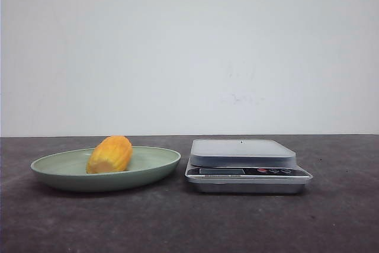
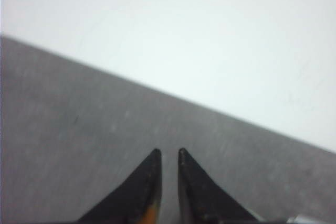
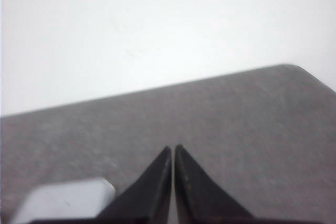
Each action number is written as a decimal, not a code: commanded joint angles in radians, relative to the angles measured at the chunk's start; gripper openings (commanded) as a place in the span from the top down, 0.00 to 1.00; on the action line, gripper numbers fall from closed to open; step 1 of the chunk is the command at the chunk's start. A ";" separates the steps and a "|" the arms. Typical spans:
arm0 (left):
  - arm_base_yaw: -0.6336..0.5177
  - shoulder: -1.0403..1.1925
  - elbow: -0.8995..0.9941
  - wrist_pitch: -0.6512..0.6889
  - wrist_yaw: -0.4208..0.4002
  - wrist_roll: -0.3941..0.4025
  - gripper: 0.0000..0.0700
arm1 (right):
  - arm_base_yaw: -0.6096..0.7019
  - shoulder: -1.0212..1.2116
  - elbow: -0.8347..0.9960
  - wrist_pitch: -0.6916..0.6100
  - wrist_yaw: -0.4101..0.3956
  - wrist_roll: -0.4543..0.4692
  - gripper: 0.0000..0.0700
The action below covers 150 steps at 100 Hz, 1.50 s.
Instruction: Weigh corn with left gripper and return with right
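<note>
On the dark table (image 1: 331,223), a green plate (image 1: 160,161) sits beside a silver scale (image 1: 243,152), apart. Both the left gripper (image 2: 168,153) and right gripper (image 3: 172,148) hover nearly closed, empty. The corn (image 1: 109,154) lies on the plate.

Matt green plate (image 1: 155,164), brushed-metal scale (image 1: 243,149), rough dark table (image 1: 189,223).
</note>
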 commanded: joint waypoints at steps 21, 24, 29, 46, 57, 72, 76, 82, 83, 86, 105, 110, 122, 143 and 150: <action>-0.003 0.269 0.372 -0.111 0.117 0.101 0.66 | -0.001 0.275 0.328 -0.100 -0.103 -0.025 0.57; -0.004 0.288 0.397 -0.129 0.123 0.101 0.52 | 0.000 0.298 0.357 -0.117 -0.114 -0.026 0.42; -0.007 0.316 0.428 -0.157 0.131 0.102 0.42 | 0.000 0.332 0.401 -0.144 -0.140 -0.039 0.29; -0.075 0.394 0.470 -0.226 0.140 0.102 0.42 | 0.001 0.396 0.500 -0.217 -0.211 -0.061 0.29; -0.173 0.466 0.470 -0.230 0.142 0.100 0.42 | 0.006 0.403 0.534 -0.245 -0.231 -0.062 0.29; -0.304 0.612 0.470 -0.223 0.057 0.097 0.42 | 0.018 0.403 0.547 -0.274 -0.236 -0.069 0.29; -0.327 0.656 0.470 -0.217 0.046 0.087 0.42 | 0.023 0.403 0.547 -0.282 -0.236 -0.069 0.29; -0.355 0.724 0.470 -0.200 0.046 0.073 0.42 | 0.032 0.403 0.547 -0.293 -0.235 -0.069 0.29; -0.359 0.734 0.470 -0.197 0.046 0.072 0.42 | 0.033 0.403 0.547 -0.294 -0.235 -0.069 0.29; -0.372 0.765 0.470 -0.187 0.046 0.068 0.42 | 0.037 0.403 0.547 -0.299 -0.235 -0.069 0.29; -0.435 0.961 0.470 -0.117 0.012 0.045 0.42 | 0.054 0.403 0.547 -0.327 -0.235 -0.070 0.29; -0.439 1.009 0.470 -0.099 0.000 0.037 0.42 | 0.054 0.403 0.547 -0.329 -0.235 -0.070 0.29; -0.451 1.108 0.470 -0.055 -0.007 0.002 0.42 | 0.053 0.402 0.547 -0.337 -0.233 -0.082 0.29; -0.458 1.228 0.470 -0.041 -0.010 -0.013 0.42 | 0.053 0.402 0.547 -0.352 -0.230 -0.095 0.29; -0.460 1.253 0.470 -0.040 -0.010 -0.024 0.42 | 0.053 0.402 0.547 -0.352 -0.227 -0.100 0.29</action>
